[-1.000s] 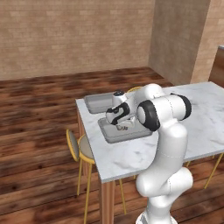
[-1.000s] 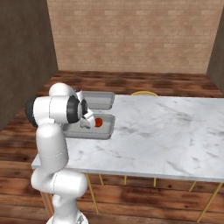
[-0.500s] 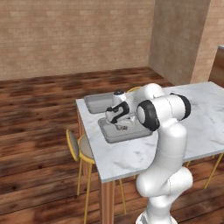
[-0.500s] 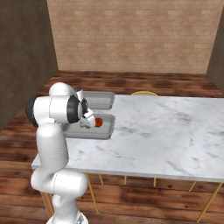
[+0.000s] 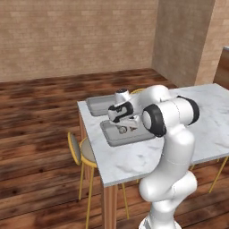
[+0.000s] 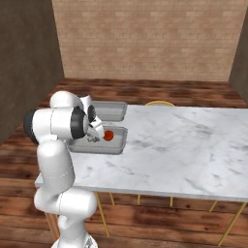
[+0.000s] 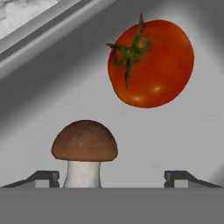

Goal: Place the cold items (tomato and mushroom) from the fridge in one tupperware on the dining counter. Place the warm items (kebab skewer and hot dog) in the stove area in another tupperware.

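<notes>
In the hand view, a mushroom (image 7: 84, 151) with a smooth brown dome cap and a short white stem lies on its side on the flat grey floor of a tupperware tray (image 7: 39, 100). It sits between the two dark fingertips of the gripper (image 7: 111, 178), closer to the left tip, and neither tip touches it; the jaws stand wide apart, released. Up and to the right of the mushroom, apart from it, lies a glossy red tomato (image 7: 150, 63), round, with a green star-shaped stem facing the camera. The tray's raised rim runs diagonally across the upper left corner, with a little white marble beyond it.

In the left base view, the white arm bends low over the nearer of two shallow grey rectangular trays with rounded corners, set close together near the end of the white, grey-veined marble dining counter (image 5: 134, 161). In the right base view, the tomato shows as a small red ball in the near tray, just beside the gripper. Yellow-framed stools (image 5: 80, 154) stand by the counter on a dark wooden plank floor, with brick walls behind.
</notes>
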Controlling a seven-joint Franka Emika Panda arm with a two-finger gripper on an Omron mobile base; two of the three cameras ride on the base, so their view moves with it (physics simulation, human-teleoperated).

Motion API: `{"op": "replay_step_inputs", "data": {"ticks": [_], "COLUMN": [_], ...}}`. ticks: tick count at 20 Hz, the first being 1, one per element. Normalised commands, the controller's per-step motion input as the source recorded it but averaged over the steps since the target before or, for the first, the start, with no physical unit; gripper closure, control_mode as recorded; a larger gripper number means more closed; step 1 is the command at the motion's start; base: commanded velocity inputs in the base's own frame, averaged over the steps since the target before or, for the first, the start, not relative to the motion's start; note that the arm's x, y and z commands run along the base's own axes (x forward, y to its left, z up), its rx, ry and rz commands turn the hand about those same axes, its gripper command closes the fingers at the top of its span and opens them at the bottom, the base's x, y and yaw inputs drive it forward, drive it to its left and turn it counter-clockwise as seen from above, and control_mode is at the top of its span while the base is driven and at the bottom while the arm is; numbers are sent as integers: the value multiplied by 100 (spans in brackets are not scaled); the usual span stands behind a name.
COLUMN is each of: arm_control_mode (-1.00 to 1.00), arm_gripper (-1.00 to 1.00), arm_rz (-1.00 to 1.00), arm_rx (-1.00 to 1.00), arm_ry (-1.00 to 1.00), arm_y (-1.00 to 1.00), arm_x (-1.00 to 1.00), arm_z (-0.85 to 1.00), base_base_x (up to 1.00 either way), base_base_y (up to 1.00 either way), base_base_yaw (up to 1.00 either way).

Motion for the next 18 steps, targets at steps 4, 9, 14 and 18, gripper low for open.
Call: {"op": "replay_step_inputs", "data": {"ticks": [4,9,14,18], "arm_control_mode": [-100,-100,-100,-100], "arm_gripper": [-100,-100,-100,-100], "arm_rz": [-2,-3,0,20], "arm_rx": [1,3,0,0], "arm_ry": [0,-5,-5,-7], "arm_y": [0,-3,-36,-41], "arm_x": [-55,-81,-99,-100], "arm_z": [78,96,98,84], "base_base_x": [0,0,0,0], "base_base_y": [0,0,0,0], "base_base_yaw": [0,0,0,0]}}
